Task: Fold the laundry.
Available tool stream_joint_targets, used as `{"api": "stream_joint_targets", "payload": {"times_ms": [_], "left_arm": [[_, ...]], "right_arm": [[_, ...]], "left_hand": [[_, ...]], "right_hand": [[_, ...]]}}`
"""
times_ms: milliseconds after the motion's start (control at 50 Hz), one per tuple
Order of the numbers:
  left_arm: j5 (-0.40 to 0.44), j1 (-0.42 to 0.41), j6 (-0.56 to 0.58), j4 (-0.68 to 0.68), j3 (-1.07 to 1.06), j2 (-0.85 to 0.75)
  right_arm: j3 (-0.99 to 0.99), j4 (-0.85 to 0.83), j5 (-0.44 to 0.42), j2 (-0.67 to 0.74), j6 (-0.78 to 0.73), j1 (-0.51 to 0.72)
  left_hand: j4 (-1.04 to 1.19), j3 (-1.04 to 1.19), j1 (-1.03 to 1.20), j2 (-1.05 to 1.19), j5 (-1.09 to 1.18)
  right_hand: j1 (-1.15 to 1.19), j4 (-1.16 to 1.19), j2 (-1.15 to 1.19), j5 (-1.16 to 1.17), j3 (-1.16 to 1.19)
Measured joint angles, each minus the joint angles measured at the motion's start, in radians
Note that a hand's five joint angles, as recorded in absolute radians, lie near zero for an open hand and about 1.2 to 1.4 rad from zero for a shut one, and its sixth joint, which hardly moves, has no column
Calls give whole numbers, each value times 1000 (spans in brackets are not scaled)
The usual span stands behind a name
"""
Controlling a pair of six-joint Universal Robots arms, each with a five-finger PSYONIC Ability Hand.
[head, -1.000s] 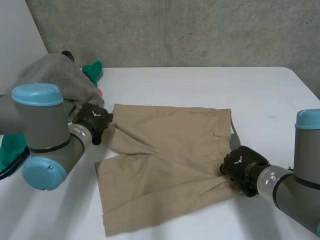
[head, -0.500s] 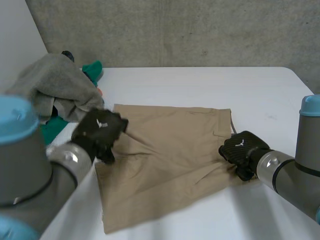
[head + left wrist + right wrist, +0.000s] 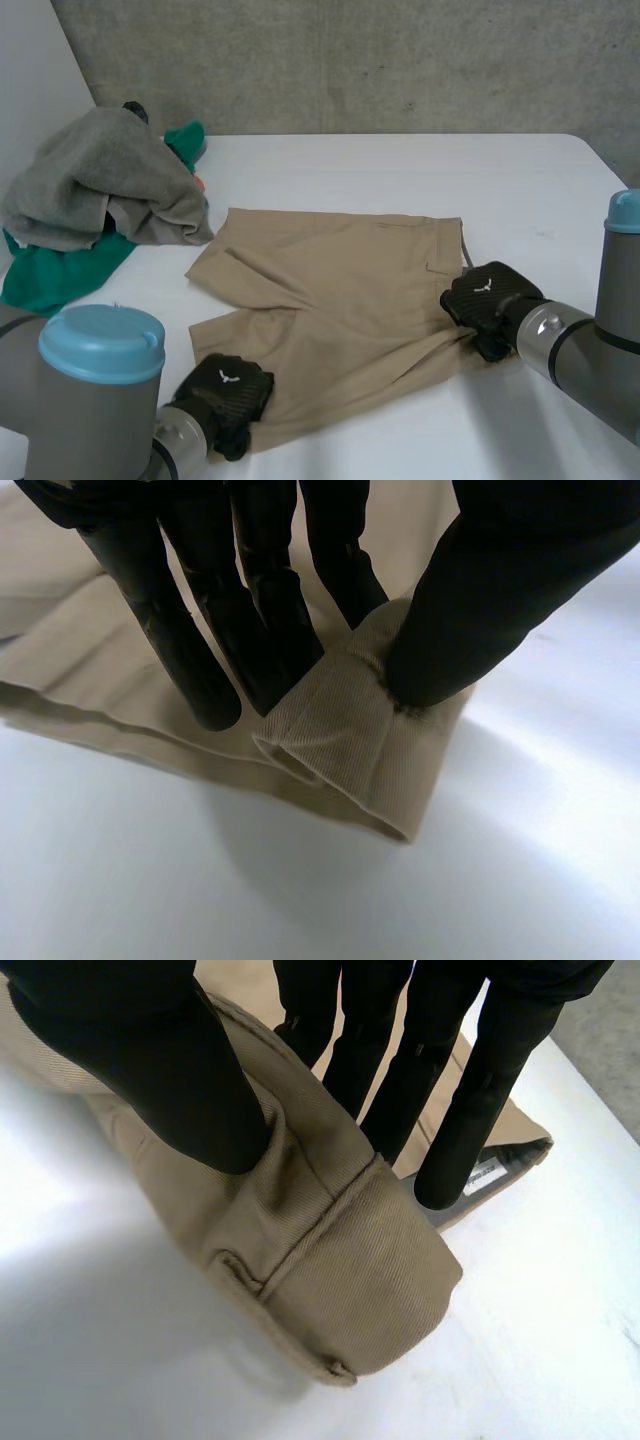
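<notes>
**Head view.** You have:
- One pair of tan shorts, flat near the middle of the white worktop. The waistband is toward your right arm and both legs toward your left. The long axis runs across the worktop from side to side.
- Two hands. The left hand is at the near leg's hem corner. The right hand is at the near end of the waistband.
- One grey cloth, heaped on one green cloth at the far left, just beside the shorts.
- One concrete wall behind the worktop.

**Left wrist view.** The left hand grasps the shorts. The hem corner is pinched between thumb and fingers and curled up off the worktop.

**Right wrist view.** The right hand grasps the shorts. A bunched fold of waistband is pinched between thumb and fingers, with the worktop beneath.
</notes>
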Motion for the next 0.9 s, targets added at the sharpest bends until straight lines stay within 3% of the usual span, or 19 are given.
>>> {"api": "stream_joint_targets", "payload": {"times_ms": [140,240,300,420,580,740,860,900], "left_arm": [[-30,-56,27,-70,9,140],[-24,-122,92,-239,-28,239],[-22,-140,131,-332,-45,256],[-24,-135,168,-350,-14,250],[-26,-54,191,-24,174,134],[-31,-3,340,302,481,-156],[-34,41,438,378,731,-392],[-31,51,448,382,788,-446]], "right_arm": [[83,177,-4,-98,-199,-29],[177,352,-11,-189,-431,-127],[206,402,-28,-218,-497,-181],[208,409,-72,-230,-509,-225],[71,162,-114,-133,-318,-179],[-142,-126,18,64,-159,-79],[-286,-261,101,231,-153,-42],[-326,-302,110,280,-154,-38]], "left_hand": [[3,5,0,4,7],[3,5,0,4,7],[3,5,0,4,7],[7,13,0,4,7],[7,14,0,4,10],[8,14,1,4,13],[8,14,1,4,13],[-29,-21,-28,-40,-16]], "right_hand": [[0,0,0,0,0],[0,0,0,0,0],[0,0,0,0,0],[0,0,0,2,0],[0,0,0,12,0],[0,0,0,14,0],[0,0,0,14,1],[-63,-102,-95,-82,-98]]}}
